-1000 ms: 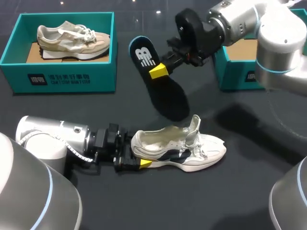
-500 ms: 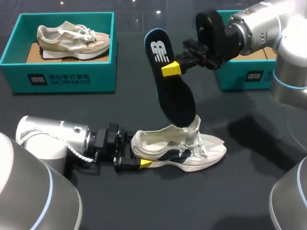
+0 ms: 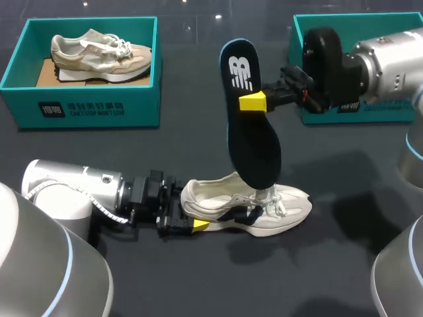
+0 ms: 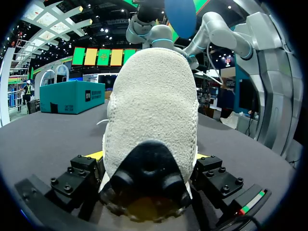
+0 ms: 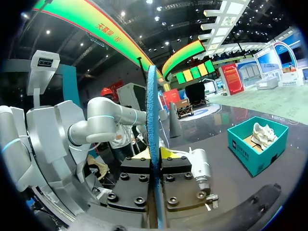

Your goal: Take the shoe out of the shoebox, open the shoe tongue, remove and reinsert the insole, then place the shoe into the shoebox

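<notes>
2 teal boxes stand on the dark table in the head view, both behind the white shoe [image 3: 248, 211]: the left shoebox [image 3: 86, 109], off past its heel side, holds a beige shoe [image 3: 99, 49], and the right shoebox [image 3: 310, 26] sits beyond its toe side, partly hidden by my right arm. The white shoe lies upright on its sole. The left gripper [image 3: 188, 216] is clamped on its heel, one yellow tip showing under the collar. Above the shoe, the right gripper [image 3: 261, 99] pinches the dark insole [image 3: 251, 132] near its heel end. The insole stands almost upright, and its toe end hangs in the air well above the shoe.

From the left wrist, the white shoe's heel [image 4: 154, 110] fills the space between the 2 fingers of the left gripper [image 4: 149, 161], both pressing its sides.

From the right wrist, the insole [image 5: 153, 144] shows edge-on, squeezed between the right gripper's [image 5: 155, 159] 2 closed fingers.
</notes>
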Motion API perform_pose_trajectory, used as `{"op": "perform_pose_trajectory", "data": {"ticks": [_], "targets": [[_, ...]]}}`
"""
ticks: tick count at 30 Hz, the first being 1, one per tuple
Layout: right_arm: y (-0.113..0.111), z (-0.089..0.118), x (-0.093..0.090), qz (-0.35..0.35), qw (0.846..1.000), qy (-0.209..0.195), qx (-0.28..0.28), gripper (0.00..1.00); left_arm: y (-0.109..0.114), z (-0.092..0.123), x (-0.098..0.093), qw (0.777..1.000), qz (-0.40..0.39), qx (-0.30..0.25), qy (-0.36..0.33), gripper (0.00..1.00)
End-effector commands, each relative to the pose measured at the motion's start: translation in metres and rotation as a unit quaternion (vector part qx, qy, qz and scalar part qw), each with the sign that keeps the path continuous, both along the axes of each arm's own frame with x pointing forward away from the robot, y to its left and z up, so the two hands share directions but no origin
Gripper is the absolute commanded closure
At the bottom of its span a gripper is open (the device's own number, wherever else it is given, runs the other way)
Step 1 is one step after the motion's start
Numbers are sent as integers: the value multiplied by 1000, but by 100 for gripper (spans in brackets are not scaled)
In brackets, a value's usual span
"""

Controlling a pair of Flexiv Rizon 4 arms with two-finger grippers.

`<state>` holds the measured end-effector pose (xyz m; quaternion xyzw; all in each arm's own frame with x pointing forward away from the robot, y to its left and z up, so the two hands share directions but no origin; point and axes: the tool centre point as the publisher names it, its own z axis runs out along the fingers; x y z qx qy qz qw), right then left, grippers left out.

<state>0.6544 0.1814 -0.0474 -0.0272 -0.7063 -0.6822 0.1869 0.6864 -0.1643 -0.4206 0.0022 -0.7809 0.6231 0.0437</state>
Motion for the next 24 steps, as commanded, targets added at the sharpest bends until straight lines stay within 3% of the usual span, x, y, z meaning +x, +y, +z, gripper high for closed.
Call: {"op": "perform_pose_trajectory", "data": {"ticks": [1,4,24], "targets": [[-22,2,-18,-87,996,34,-2,100,0,-1,0,1000,0,0,0,100],[-33,8,-28,-110,991,71,-8,100,0,-1,0,1000,0,0,0,100],[-32,9,-37,-123,990,71,-14,100,0,-1,0,1000,0,0,0,100]]}}
